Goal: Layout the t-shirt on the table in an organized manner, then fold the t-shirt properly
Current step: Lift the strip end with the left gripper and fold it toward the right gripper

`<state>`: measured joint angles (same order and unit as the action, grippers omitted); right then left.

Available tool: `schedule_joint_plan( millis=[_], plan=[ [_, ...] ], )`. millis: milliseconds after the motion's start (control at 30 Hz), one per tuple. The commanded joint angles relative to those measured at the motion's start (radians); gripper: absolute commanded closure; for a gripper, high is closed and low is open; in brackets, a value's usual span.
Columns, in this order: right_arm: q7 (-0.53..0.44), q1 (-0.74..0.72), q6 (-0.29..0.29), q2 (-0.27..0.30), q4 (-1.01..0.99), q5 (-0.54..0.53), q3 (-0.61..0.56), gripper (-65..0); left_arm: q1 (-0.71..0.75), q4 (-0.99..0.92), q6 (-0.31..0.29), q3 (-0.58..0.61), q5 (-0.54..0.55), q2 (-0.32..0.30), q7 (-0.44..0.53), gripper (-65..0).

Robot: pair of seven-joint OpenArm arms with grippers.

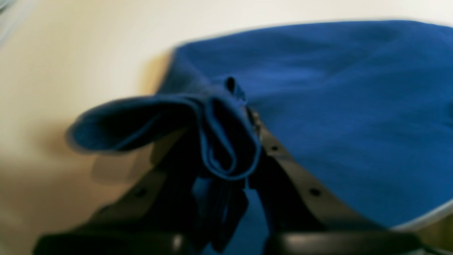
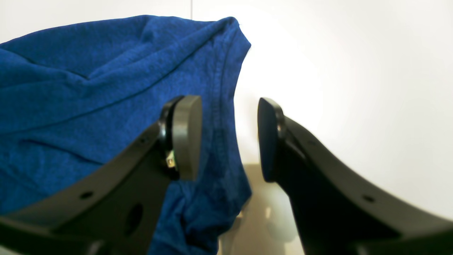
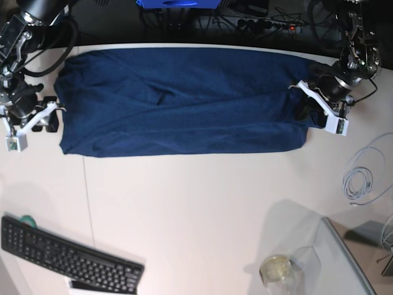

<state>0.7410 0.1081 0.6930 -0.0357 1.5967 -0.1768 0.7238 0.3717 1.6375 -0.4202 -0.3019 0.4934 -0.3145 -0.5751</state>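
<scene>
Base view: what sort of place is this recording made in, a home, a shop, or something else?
Most likely a lab or office workbench, not a home. A white table carries two robot arms working a t-shirt, a black keyboard sits at the near corner, and a power strip with tangled cables runs behind.

left gripper (image 1: 226, 166) pads closed on t-shirt (image 1: 336, 117)

Black keyboard (image 3: 70, 258) at near-left corner, angled; small green object (image 3: 26, 219) just by its left end, too small to identify. Coiled white cable (image 3: 363, 178) at right. Clear glass jar (image 3: 276, 270) near bottom centre-right, beside a transparent panel (image 3: 344, 258). Blue object (image 3: 178, 3) beyond far edge.
</scene>
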Motion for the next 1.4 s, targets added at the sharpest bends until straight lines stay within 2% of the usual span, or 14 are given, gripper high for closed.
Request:
schedule_joint_plan(
  millis=[0,133,233,467,567,633,900,1267,1367],
  plan=[
    [-0.021,-0.014,0.005,0.01,0.015,-0.016,0.001,-24.5,-0.006,0.042,0.007,0.011,0.008,-0.004,0.007,0.0],
    [-0.021,-0.02,0.005,0.01,0.015,-0.016,0.001,-24.5,-0.021,0.105,0.014,0.08,0.008,0.053,-0.058,0.0],
    [-0.021,-0.02,0.005,0.01,0.015,-0.016,0.001,-24.5,-0.064,0.105,0.082,0.158,0.008,0.081,-0.085,0.0],
    [-0.021,-0.021,0.005,0.01,0.015,-0.016,0.001,-24.5,-0.164,0.037,0.16,0.416,0.008,0.096,-0.082,0.0],
    [-0.021,-0.021,0.005,0.01,0.015,-0.016,0.001,-24.5,-0.193,-0.007,0.206,0.465,0.008,0.123,-0.082,0.0],
    [-0.021,-0.021,0.005,0.01,0.015,-0.016,0.001,-24.5,-0.205,-0.026,0.211,0.498,0.008,0.139,-0.081,0.0],
    [-0.021,-0.026,0.005,0.01,0.015,-0.016,0.001,-24.5,-0.222,-0.033,0.212,0.527,0.009,0.17,-0.084,0.0],
    [-0.021,-0.026,0.005,0.01,0.015,-0.016,0.001,-24.5,-0.234,-0.069,0.212,0.528,0.009,0.173,-0.085,0.0],
    [-0.021,-0.026,0.005,0.01,0.015,-0.016,0.001,-24.5,-0.242,-0.082,0.212,0.562,0.009,0.168,-0.085,0.0]
  ],
)
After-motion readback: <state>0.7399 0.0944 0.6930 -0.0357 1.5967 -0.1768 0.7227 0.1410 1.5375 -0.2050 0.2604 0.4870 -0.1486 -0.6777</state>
